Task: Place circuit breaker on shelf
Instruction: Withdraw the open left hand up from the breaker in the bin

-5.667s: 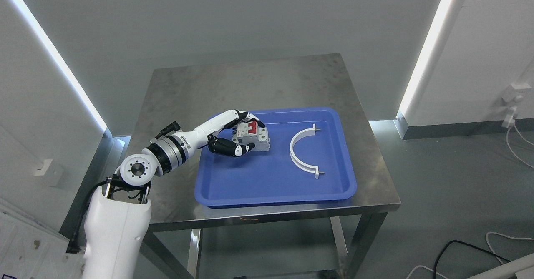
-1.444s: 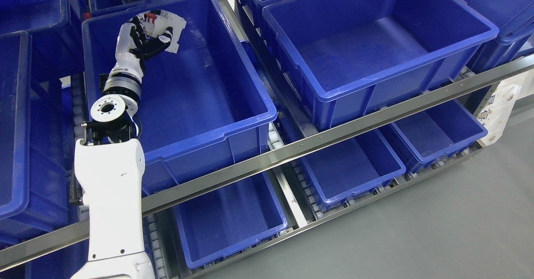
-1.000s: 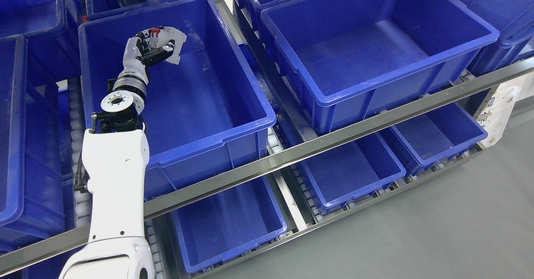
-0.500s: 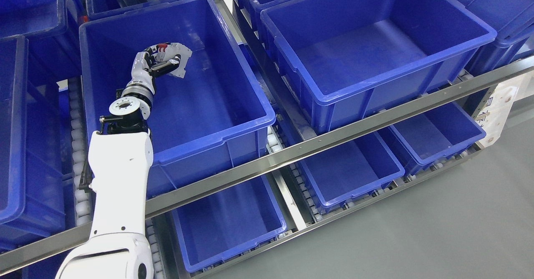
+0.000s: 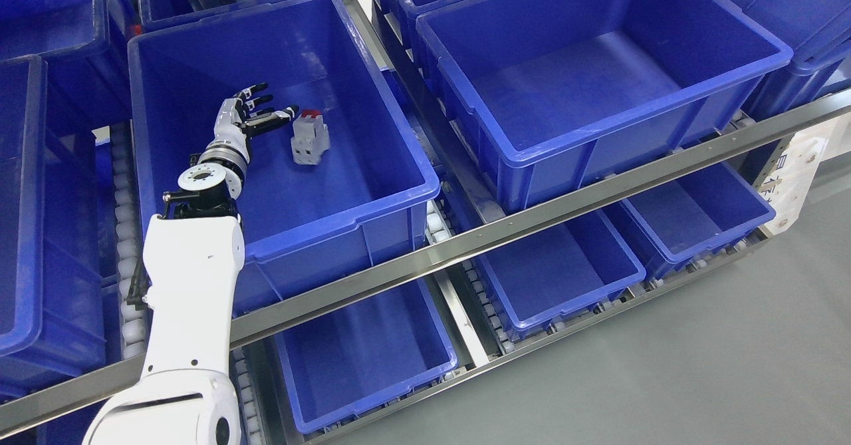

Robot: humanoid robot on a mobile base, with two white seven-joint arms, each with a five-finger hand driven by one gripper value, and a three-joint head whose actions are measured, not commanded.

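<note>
Now left robot hand (image 5: 256,114) inside blue bin (image 5: 199,39) on shelf (image 5: 465,235), fingers spread, holding nothing. Circuit breaker (image 5: 309,139) just beside fingertips, to their right, apart from them, lying on bin floor, red switch end toward far wall. Judgement: breaker released in bin, so placing looks done; spread fingers suit clean withdrawal. Further out: more blue bins on both shelf levels. No brand or label readable on breaker; print too small. Right robot hand not visible.

Even, cool overhead light fills the scene. Soft glare streaks the metal shelf rail (image 5: 505,229) and the bin rims (image 5: 346,215); shadows are faint, focus sharp, slightly soft at the corners.
</note>
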